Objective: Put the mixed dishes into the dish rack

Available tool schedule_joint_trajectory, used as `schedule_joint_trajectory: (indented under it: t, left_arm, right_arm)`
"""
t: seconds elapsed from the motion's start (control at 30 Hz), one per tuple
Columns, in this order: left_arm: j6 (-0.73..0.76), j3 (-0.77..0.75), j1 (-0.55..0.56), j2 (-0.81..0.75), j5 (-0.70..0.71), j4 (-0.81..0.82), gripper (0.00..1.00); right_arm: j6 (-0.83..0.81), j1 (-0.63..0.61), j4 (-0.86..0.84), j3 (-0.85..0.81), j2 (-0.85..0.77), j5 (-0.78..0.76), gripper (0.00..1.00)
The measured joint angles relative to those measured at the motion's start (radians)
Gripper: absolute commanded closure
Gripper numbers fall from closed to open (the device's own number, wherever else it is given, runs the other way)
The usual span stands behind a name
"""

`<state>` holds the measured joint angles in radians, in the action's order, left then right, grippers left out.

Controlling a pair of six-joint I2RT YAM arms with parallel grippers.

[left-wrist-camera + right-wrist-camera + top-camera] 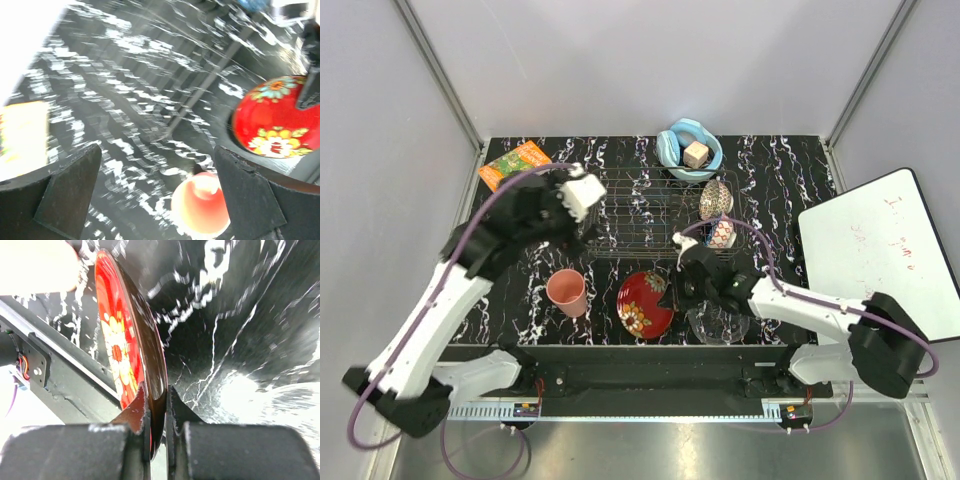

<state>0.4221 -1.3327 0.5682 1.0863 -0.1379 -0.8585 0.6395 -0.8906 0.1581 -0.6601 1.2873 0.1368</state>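
The dish rack [630, 215] is a thin-wire basket at the table's back middle. A red-and-white patterned bowl [716, 198] stands on edge at its right end. The pink cup [567, 290] stands upright in front of the rack, left of the red floral plate [642, 305]. My right gripper [670, 290] is shut on the plate's right rim; its fingers [140, 412] clamp the rim of the plate [117, 345]. The clear glass bowl [717, 322] sits under the right arm. My left gripper [575, 215] hangs open and empty over the rack's left end, with the cup [200, 207] below it.
A light-blue bowl with a tan cube [690, 148] sits behind the rack. An orange-green book [514, 163] lies at the back left corner. A white board [885, 250] lies off the table's right edge. The table's front rail [60, 375] runs just past the plate.
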Motion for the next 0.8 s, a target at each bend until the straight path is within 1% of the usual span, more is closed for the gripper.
schedule_joint_trajectory:
  t: [0.13,0.23,0.33,0.4,0.47,0.5,0.53,0.63,0.77,0.8]
  left_arm:
    - [-0.001,-0.014,-0.09,-0.101,0.005,-0.047,0.01]
    - [-0.009,0.039,-0.141,-0.124,0.002,-0.051,0.01]
    - [-0.019,0.128,-0.195,-0.126,-0.006,-0.049,0.01]
    - [-0.032,0.192,-0.23,-0.116,-0.019,-0.051,0.01]
    - [-0.041,0.229,-0.254,-0.109,-0.035,-0.054,0.01]
    - [-0.048,0.243,-0.266,-0.108,-0.043,-0.054,0.01]
    - [-0.054,0.254,-0.276,-0.108,-0.051,-0.053,0.01]
    - [-0.064,0.284,-0.307,-0.11,-0.077,-0.032,0.01]
    - [-0.075,0.311,-0.34,-0.109,-0.106,-0.018,0.01]
    - [-0.076,0.313,-0.348,-0.109,-0.112,-0.016,0.01]
  right_arm:
    - [-0.148,-0.001,0.191,-0.211,-0.039,-0.071,1.0]
    - [-0.284,-0.003,0.29,-0.41,-0.045,-0.153,1.0]
    - [-0.439,-0.006,0.318,-0.57,-0.04,-0.262,1.0]
    - [-0.586,-0.006,0.326,-0.677,-0.013,-0.368,1.0]
    - [-0.765,-0.006,0.284,-0.746,0.029,-0.478,1.0]
    - [-0.845,-0.006,0.244,-0.751,0.045,-0.523,1.0]
    - [-0.961,-0.006,0.185,-0.741,0.061,-0.568,1.0]
    - [-1.38,-0.002,-0.047,-0.624,0.105,-0.638,1.0]
    - [-1.7,0.026,-0.14,-0.56,0.219,-0.647,1.0]
    - [-1.743,0.037,-0.149,-0.554,0.239,-0.646,1.0]
